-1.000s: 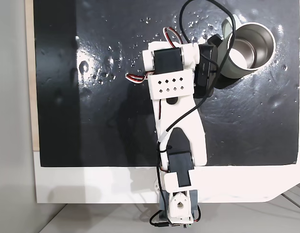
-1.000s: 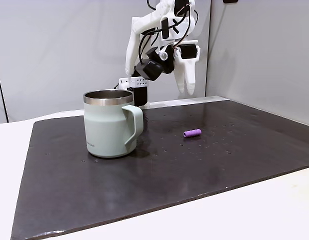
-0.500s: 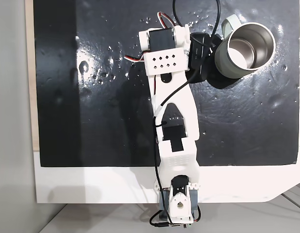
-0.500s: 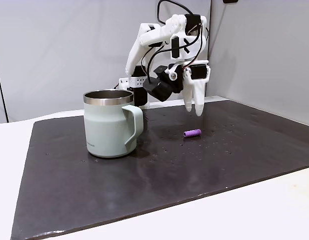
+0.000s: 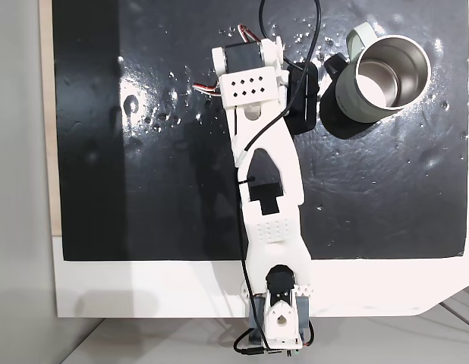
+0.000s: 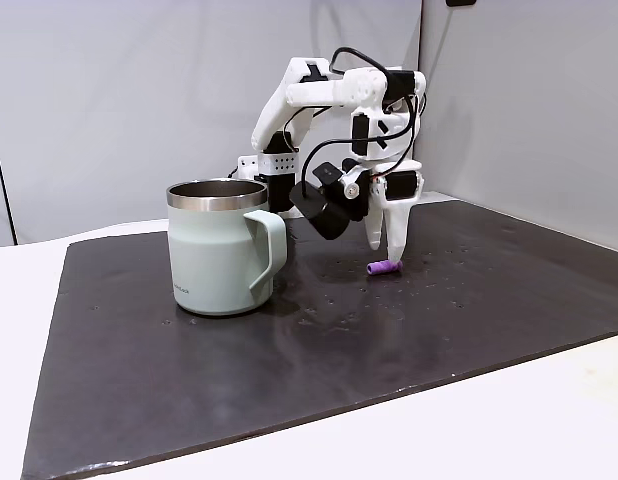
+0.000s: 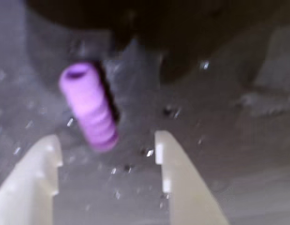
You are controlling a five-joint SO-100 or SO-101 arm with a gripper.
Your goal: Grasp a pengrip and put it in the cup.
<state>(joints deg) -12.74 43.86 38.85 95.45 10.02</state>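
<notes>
The purple ribbed pengrip (image 6: pixel 383 268) lies on its side on the black mat, right of the cup in this fixed view. My gripper (image 6: pixel 386 254) hangs open just above it, fingertips pointing down at either side. In the wrist view the pengrip (image 7: pixel 90 108) lies lengthwise ahead of the open gripper (image 7: pixel 106 138), its near end reaching in between the two white fingertips (image 7: pixel 177 168), nothing touching it. The pale green cup (image 6: pixel 224 250) stands upright with its handle toward the pengrip. From above, the cup (image 5: pixel 382 76) shows a steel inside with nothing in it, and my arm (image 5: pixel 265 152) covers the pengrip.
The black mat (image 6: pixel 439 320) lies on a white table (image 5: pixel 143 288) whose front edge is near the arm's base (image 5: pixel 278 322). A grey wall panel (image 6: pixel 529 110) stands behind the mat. Water specks glint on the mat.
The arm has stretched forward and down. The open gripper has dropped from high above the mat to just over the pengrip. Cup and pengrip have not moved.
</notes>
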